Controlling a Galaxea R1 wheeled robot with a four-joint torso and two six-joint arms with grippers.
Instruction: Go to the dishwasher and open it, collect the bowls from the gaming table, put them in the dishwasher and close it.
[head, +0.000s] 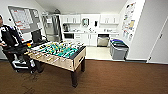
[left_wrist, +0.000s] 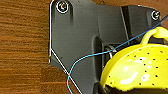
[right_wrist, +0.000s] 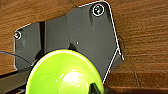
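Carrying two dishes toward the kitchen

Yellow and speckled with holes, a colander-like bowl (left_wrist: 135, 67) sits at the left end effector; a lime-green bowl (right_wrist: 65, 75) sits at the right. Whether either grip is clenched cannot be told. The steel-fronted dishwasher (head: 102, 40) lies well ahead, past the foosball table (head: 58, 53). Judged from here, a steady, level drive over the brown floor (head: 112, 77) suits best.
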